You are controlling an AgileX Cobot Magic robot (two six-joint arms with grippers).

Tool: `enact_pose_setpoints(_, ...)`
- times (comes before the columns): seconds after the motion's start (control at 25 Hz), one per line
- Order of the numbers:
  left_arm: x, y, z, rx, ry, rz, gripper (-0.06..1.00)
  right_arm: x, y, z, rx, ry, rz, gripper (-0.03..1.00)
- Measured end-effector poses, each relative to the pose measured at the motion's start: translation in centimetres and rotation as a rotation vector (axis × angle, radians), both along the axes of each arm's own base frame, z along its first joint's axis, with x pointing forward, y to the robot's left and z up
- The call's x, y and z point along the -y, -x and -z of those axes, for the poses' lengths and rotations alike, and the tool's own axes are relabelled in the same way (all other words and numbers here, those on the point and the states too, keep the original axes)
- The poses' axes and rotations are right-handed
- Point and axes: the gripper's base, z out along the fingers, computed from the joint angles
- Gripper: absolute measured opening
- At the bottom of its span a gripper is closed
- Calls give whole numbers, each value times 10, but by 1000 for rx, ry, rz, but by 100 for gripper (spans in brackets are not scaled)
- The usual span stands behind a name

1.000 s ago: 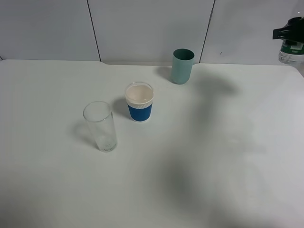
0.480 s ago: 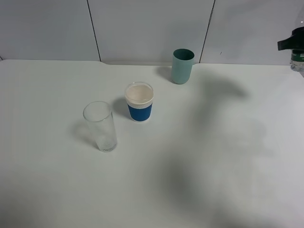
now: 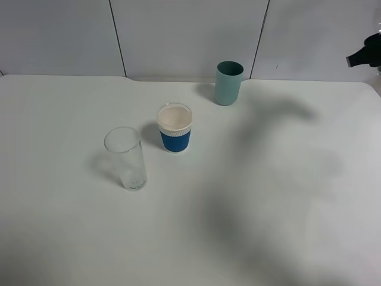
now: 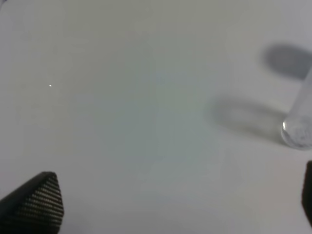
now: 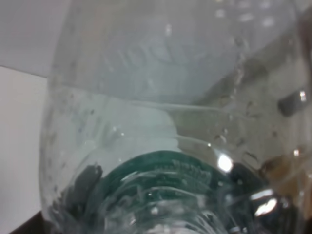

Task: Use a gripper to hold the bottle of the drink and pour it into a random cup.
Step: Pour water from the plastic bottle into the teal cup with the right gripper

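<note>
The bottle (image 5: 161,146), clear plastic with a dark green label band and water inside, fills the right wrist view and sits tight in my right gripper. In the exterior view only a black tip of the right gripper (image 3: 364,55) shows at the far right edge, high above the table, and the bottle is cut off there. The teal-green cup (image 3: 228,83) stands upright at the back of the table, well left of that gripper. My left gripper (image 4: 178,197) hangs open over bare table with nothing between its fingertips (image 4: 41,200).
A white paper cup with a blue sleeve (image 3: 175,128) stands in front of and left of the teal cup. A tall clear glass (image 3: 126,158) stands further left and nearer; the same glass (image 4: 298,122) shows in the left wrist view. The white table (image 3: 268,196) is shadowed on its right half.
My right gripper has moved right with the bottle, so the bottle's label has left the exterior view. The cups and the glass have not moved.
</note>
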Motion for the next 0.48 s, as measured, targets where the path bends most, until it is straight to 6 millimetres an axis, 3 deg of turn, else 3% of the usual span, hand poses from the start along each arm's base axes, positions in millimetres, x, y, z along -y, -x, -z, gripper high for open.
enact_pose_setpoints(0.24, 0, 0, 0, 0, 0, 0, 99, -20, -17, 36, -93, 61, -14, 53)
enact_pose_setpoints(0.48, 0, 0, 0, 0, 0, 0, 99, -49, -42, 50, -104, 88, -65, 53)
